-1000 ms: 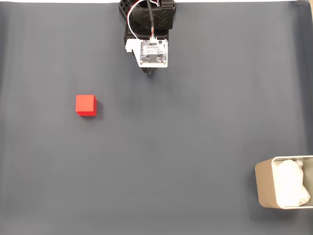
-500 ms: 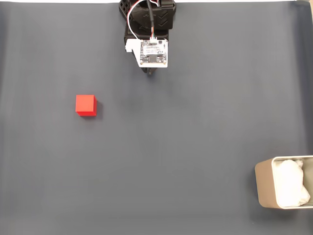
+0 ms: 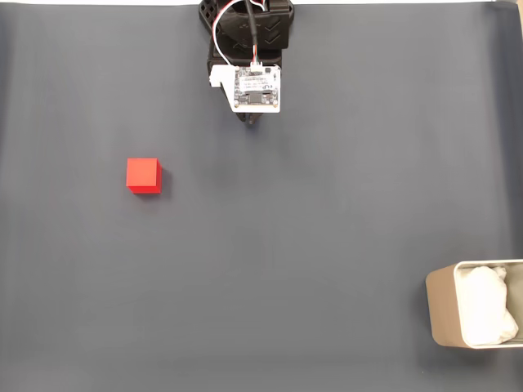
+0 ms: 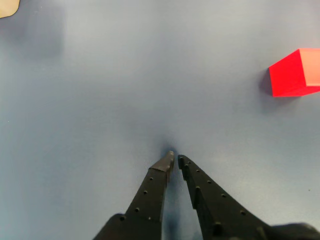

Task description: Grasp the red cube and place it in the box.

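Fingers of the black two-finger gripper (image 4: 175, 159) come up from the bottom edge of the wrist view, their tips drawn together with only a thin slit between them, nothing held, hovering just above the dark grey-blue mat (image 4: 100, 100) that covers the table. In that same view the small bright red solid cube (image 4: 295, 73) sits at the right edge, well apart from the fingertips and partly cut off by the frame, one lighter face turned up, a faint shadow at its left side. A pale beige corner (image 4: 8, 6) shows at the top left of the wrist view, too little of it to tell what it is. In the fixed view, looking down on the mat (image 3: 327, 245), the arm (image 3: 248, 37) stands at the top centre, black with a white circuit board (image 3: 257, 88) on its upper side and red and white wires looping above; the gripper is hidden beneath the board there. The red cube (image 3: 144, 175) lies flat on the mat, left of and below the arm, well apart from it. The beige-grey rectangular box (image 3: 445, 314) with rounded corners and thin walls sits in the bottom right corner, cut by the frame's right edge, with crumpled white lining (image 3: 488, 307) inside it, far from the cube across the mat.
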Motion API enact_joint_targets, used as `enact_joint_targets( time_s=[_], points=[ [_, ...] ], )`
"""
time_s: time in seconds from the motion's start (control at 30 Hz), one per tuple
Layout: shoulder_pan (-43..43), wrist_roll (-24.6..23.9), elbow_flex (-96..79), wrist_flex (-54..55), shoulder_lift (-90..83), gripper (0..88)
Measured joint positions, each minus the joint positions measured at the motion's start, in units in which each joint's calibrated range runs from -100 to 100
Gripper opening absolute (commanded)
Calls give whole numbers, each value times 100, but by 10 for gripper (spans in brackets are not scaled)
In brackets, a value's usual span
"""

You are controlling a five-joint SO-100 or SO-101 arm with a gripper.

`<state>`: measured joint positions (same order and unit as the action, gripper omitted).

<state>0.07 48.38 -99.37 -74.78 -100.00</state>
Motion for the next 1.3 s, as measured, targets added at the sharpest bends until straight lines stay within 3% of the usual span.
enact_joint_targets(
  time_s=[0.23, 0.47, 0.6, 0.93, 1.3],
  points=[
    [0, 73, 0, 119, 0, 0],
    [7, 117, 362, 1877, 426, 0],
    [22, 83, 1727, 2053, 1485, 0],
    [37, 10, 5940, 1337, 3647, 0],
    [260, 98, 7893, -8, 4620, 0]
  ],
)
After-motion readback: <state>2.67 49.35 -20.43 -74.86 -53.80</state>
